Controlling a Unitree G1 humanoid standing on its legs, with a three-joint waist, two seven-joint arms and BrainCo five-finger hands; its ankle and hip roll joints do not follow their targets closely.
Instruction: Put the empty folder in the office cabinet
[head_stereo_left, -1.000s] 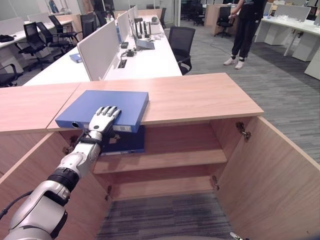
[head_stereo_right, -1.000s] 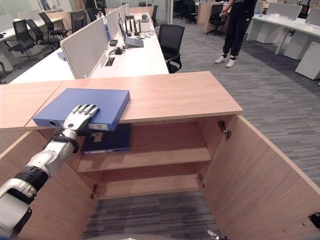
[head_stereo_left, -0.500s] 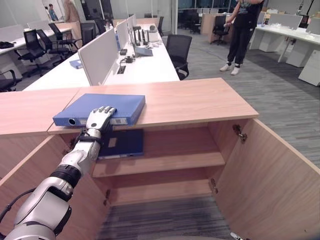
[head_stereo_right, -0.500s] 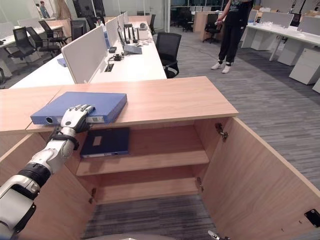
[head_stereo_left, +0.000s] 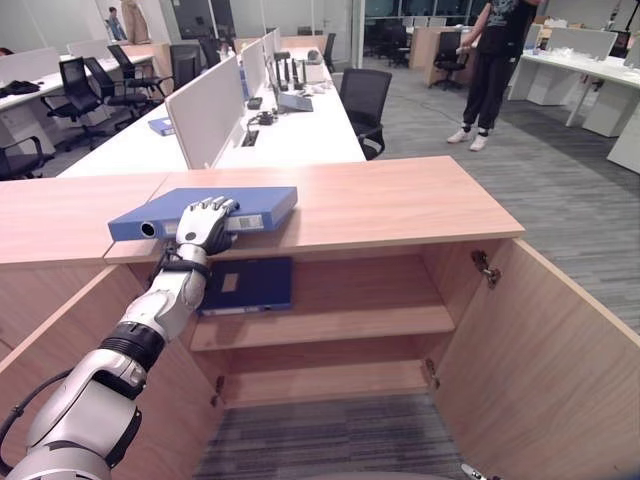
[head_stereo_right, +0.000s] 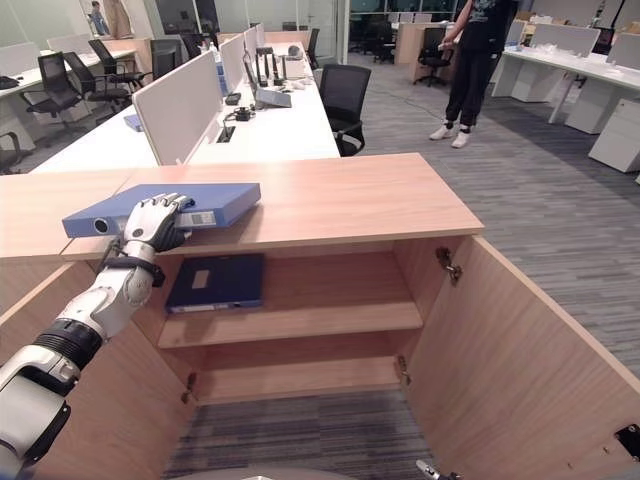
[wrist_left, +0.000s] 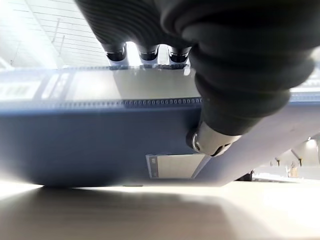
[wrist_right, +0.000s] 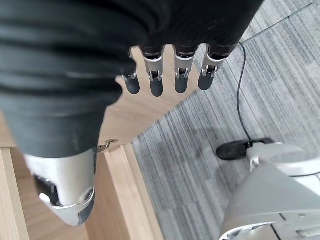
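Blue folder (head_stereo_left: 215, 206) sat tilted on the cabinet top (head_stereo_left: 400, 200), its front edge raised, spine facing out. Gripped at that edge by left hand (head_stereo_left: 203, 226): fingers curled over the cover, thumb under the spine. Below, cabinet (head_stereo_left: 330, 320) stood open, door (head_stereo_left: 540, 350) swung wide to the right; upper shelf held a second, darker folder (head_stereo_left: 245, 284) lying flat at left, lower shelf bare. Right hand (wrist_right: 165, 75) hung over carpet, fingers straight, holding nothing.
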